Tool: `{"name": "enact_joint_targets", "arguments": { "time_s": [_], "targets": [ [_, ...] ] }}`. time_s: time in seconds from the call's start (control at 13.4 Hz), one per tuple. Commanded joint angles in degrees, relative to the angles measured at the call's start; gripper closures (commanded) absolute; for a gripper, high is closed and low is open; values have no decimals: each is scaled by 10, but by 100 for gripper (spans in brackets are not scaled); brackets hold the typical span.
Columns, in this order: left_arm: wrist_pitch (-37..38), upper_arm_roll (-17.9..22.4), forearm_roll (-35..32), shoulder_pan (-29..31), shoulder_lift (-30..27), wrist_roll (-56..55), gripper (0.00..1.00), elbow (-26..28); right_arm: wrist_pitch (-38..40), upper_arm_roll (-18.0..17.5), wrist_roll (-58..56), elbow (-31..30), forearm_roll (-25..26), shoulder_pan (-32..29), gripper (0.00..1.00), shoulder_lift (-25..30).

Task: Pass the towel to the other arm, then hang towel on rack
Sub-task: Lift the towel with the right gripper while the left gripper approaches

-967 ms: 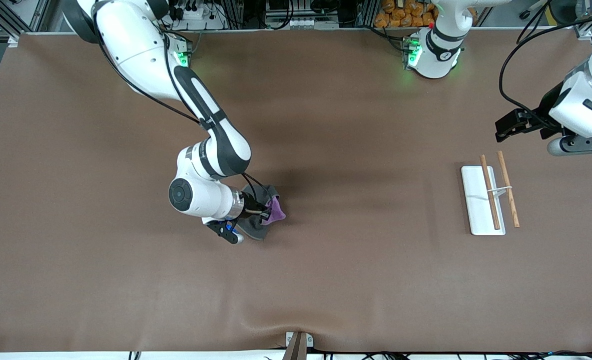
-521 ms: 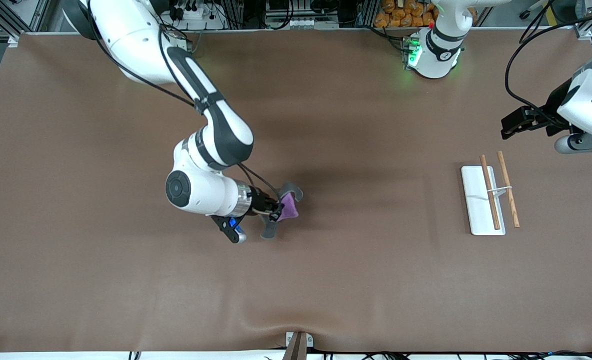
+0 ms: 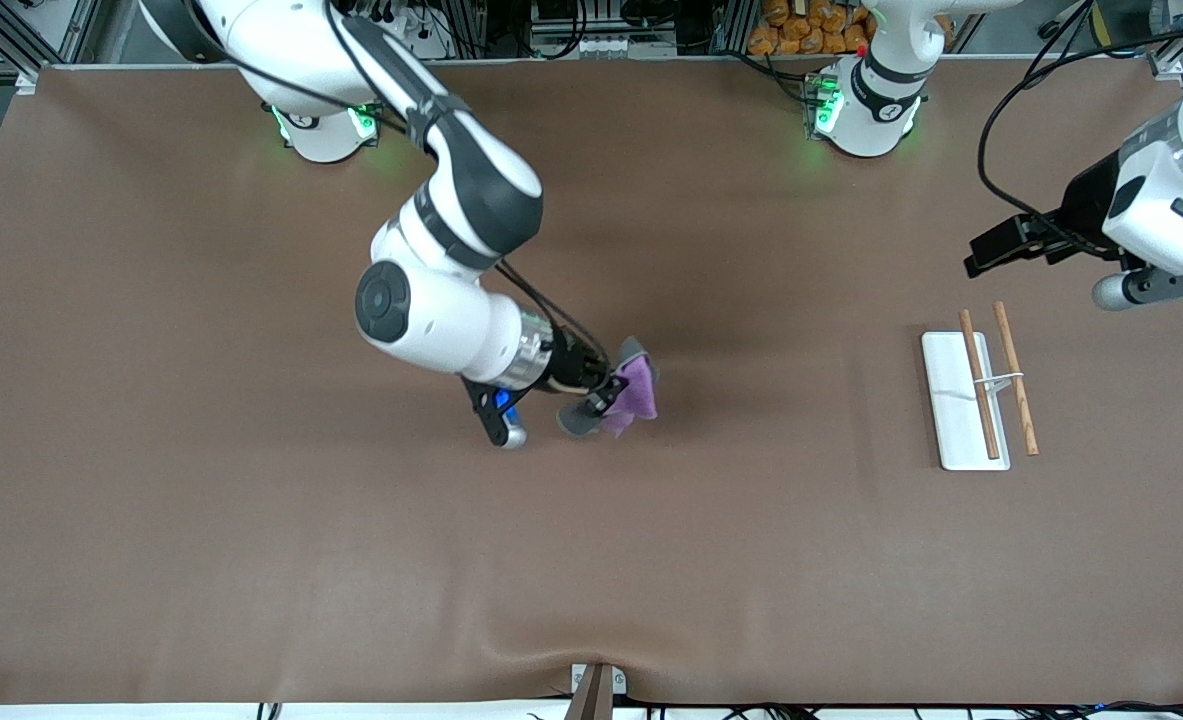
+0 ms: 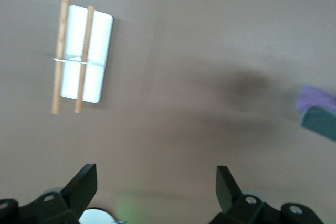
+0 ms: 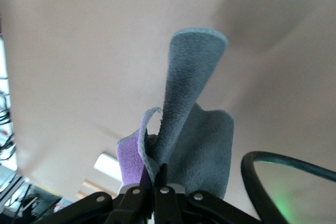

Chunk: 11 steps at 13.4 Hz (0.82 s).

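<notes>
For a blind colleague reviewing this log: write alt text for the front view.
The right hand, shut on the grey and purple towel, holds it up over the middle of the brown table. The left hand hangs open in the air near the rack, a white plate with two wooden rods, toward the left arm's end.

The towel is soft, napped cloth; the rack pairs a smooth white plate with 2 matt wooden rods.
</notes>
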<state>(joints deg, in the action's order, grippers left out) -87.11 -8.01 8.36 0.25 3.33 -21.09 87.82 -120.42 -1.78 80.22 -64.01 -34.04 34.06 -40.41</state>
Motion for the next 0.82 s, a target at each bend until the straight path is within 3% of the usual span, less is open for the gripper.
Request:
{"name": "enact_joint_targets", "arguments": {
  "time_s": [0.0, 0.3, 0.74],
  "targets": [
    [-42, -1, 57, 3, 35, -62, 0, -4, -11, 4, 69, 28, 8, 19, 100, 3],
    [-108, -3, 116, -11, 100, -177, 0, -4, -118, 9, 158, 33, 9, 43, 100, 2],
    [-227, -2, 230, -49, 184, -350, 0, -5, -179, 9, 185, 33, 9, 55, 100, -4]
  ]
}}
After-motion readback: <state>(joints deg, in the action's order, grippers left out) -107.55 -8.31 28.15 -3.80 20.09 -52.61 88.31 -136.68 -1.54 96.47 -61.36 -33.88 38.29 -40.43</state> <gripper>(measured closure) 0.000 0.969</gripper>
